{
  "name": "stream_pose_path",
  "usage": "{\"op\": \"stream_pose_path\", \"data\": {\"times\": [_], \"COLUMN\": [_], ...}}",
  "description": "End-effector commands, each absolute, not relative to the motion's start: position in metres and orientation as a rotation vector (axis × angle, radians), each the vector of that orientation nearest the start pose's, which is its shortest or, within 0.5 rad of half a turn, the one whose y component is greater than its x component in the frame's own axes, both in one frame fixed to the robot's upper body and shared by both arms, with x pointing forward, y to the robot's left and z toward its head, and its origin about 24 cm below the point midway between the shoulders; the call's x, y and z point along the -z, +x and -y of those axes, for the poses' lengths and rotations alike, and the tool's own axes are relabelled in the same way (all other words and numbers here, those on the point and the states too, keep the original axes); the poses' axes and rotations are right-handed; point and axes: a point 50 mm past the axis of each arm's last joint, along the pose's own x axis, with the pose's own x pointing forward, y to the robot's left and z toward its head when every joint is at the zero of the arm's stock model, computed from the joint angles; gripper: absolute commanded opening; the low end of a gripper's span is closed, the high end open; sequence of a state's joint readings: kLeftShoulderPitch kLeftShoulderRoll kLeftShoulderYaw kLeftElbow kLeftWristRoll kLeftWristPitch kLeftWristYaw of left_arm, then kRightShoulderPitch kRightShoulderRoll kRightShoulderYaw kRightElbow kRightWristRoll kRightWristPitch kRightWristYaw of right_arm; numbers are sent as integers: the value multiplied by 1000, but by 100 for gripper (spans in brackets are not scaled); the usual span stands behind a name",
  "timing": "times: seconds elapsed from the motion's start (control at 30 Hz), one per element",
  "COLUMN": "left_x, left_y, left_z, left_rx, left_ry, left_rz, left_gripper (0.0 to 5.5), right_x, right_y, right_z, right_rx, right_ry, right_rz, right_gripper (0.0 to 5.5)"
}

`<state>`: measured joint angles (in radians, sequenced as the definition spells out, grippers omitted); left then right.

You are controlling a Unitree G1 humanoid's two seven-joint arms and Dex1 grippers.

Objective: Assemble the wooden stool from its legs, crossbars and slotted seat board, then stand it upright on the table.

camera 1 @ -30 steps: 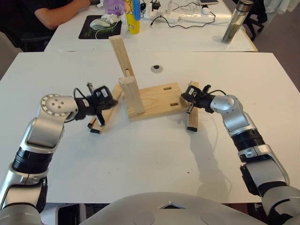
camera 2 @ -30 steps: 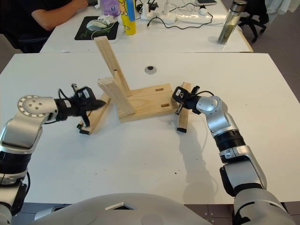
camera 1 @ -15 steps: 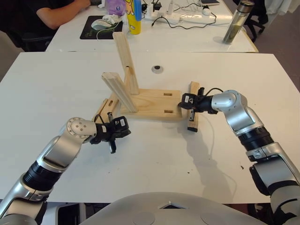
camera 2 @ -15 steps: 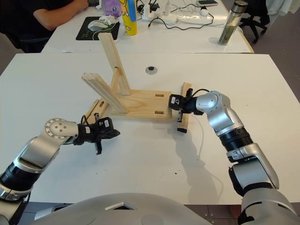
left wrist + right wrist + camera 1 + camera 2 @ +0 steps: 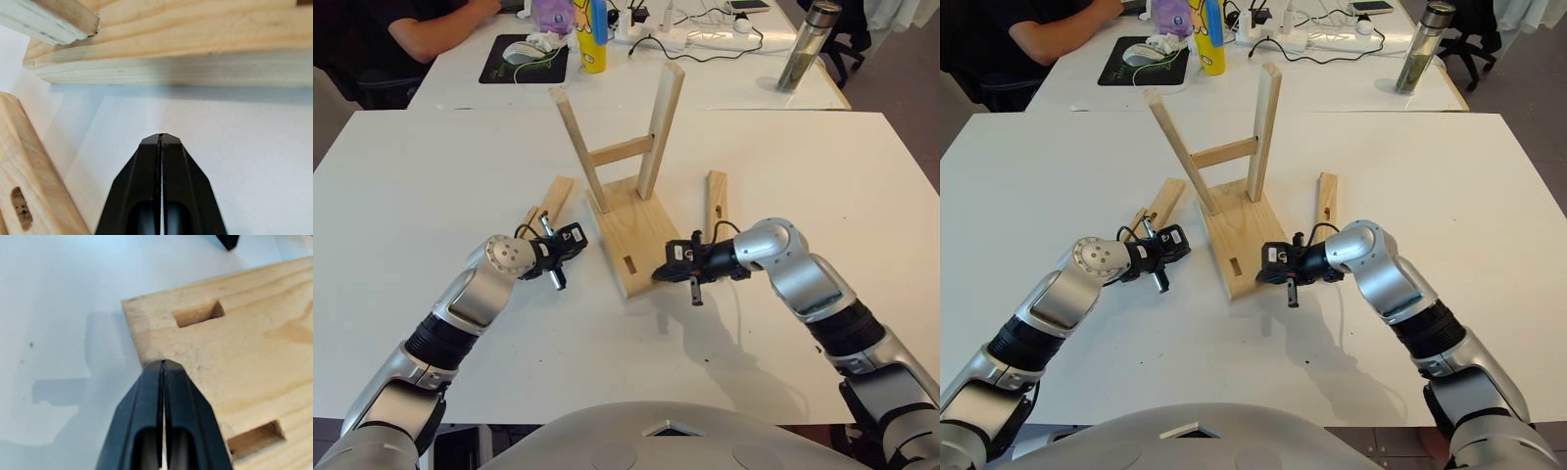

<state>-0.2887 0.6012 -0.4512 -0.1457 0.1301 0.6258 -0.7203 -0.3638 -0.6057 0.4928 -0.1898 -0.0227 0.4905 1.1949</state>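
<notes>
**Fingers [image 5: 142,186] pressed together on both arms, beside the seat board [image 5: 634,235]**

On the left gripper [image 5: 161,139] the fingers are closed on nothing, low over the worktop [image 5: 431,176] just off the board's left edge. The right gripper [image 5: 163,363] is likewise closed and empty, its tip at the board's near right corner beside a slot [image 5: 198,313]. The board lies flat mid-worktop. Two upright legs [image 5: 661,127] rise from its far end, joined by a crossbar [image 5: 622,152]. A left loose leg [image 5: 553,199] and a right loose leg [image 5: 715,196] lie flat on either side
</notes>
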Motion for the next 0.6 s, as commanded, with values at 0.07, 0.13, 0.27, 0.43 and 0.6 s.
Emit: {"op": "stream_pose_path", "data": {"times": [0.07,0.13,0.27,0.43,0.6], "left_x": [-45,-44,-44,-41,-41], "left_y": [265,266,271,273,281], "left_z": [-147,-147,-141,-138,-130], "left_rx": [881,877,861,843,837], "left_ry": [726,731,710,730,736], "left_rz": [-599,-592,-563,-548,-527], "left_gripper": [1,1,1,1,1], "right_x": [-80,-91,-111,-97,-72], "right_y": [245,251,262,280,280], "right_z": [105,103,122,168,171], "right_rx": [-1441,-1393,-1259,-971,-941], "right_ry": [-535,-471,-353,-530,-622], "right_rz": [-474,-405,-348,-426,-488], "right_gripper": [0,0,0,0,0]}}
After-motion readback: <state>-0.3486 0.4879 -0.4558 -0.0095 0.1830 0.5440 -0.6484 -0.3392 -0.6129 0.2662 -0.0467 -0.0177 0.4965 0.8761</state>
